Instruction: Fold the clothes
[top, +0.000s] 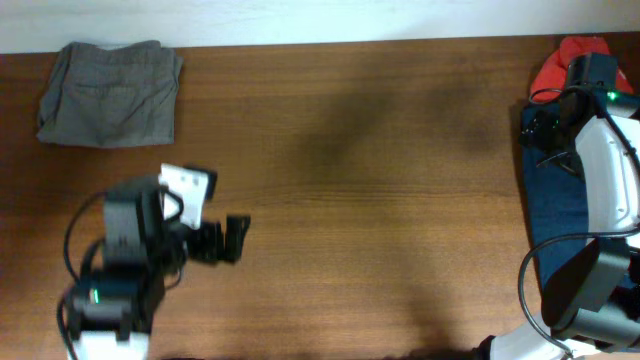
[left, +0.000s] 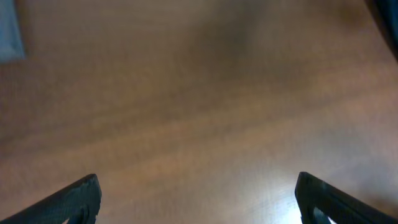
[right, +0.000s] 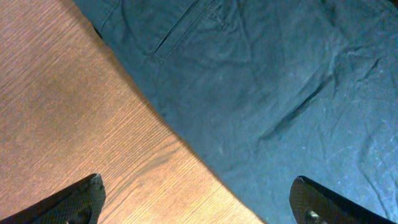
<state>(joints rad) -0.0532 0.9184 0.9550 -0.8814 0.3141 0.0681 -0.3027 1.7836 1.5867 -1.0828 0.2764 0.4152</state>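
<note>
A folded grey garment (top: 110, 92) lies at the table's back left. A dark blue garment (top: 553, 215) lies unfolded along the right edge, with a red garment (top: 567, 60) behind it. In the right wrist view the blue garment (right: 267, 93) fills the upper right, a pocket seam showing. My right gripper (top: 540, 128) (right: 196, 202) is open and empty over the blue garment's left edge. My left gripper (top: 237, 238) (left: 196, 199) is open and empty over bare wood at the front left.
The brown wooden table (top: 380, 200) spans the view, with its back edge against a white wall (top: 300, 20). The right arm's white body and cables (top: 610, 190) lie over the blue garment.
</note>
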